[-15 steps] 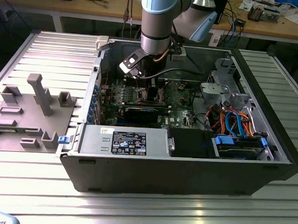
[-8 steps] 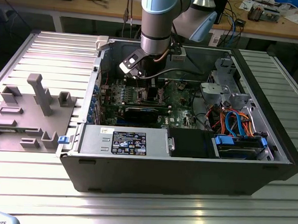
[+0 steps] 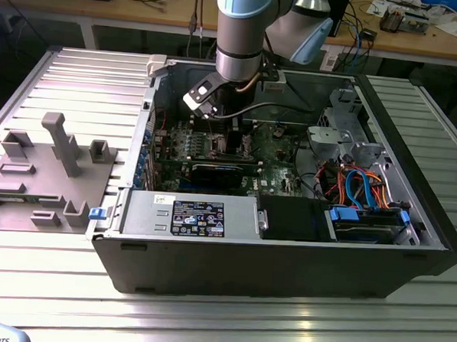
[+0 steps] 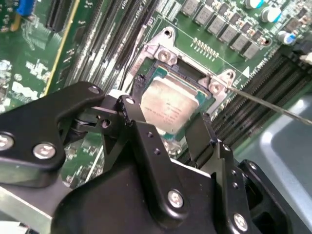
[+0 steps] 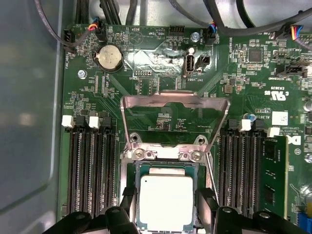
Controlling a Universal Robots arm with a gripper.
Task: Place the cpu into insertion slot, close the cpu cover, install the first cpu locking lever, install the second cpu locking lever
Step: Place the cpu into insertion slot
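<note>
First: Two opposite edges of the cpu point(image 5: 165, 201) are pinched by the gripper point(image 4: 173, 117), and in both wrist views the chip is seen lying flat inside the insertion slot point(image 5: 163, 165)

Second: What could be spoiled from here?

First: The seating, it is judged. If the chip is dragged sideways or tipped as the hold is let go, a corner could be left riding on the slot's rim, and the contacts beneath could be bent

Second: And beyond the chip?

First: A thin locking lever point(image 5: 211, 170) is found just beside one finger point(image 5: 204, 209), where it could be snagged and sprung. Past the slot, the cpu cover point(image 5: 175, 100) is stood up on its hinge; if knocked, it could be dropped onto a badly seated chip

Second: And farthest off?

First: In the exterior view the arm point(image 3: 239, 34) is sunk deep into the open computer case point(image 3: 285, 258), so a wall or board could be struck
</note>
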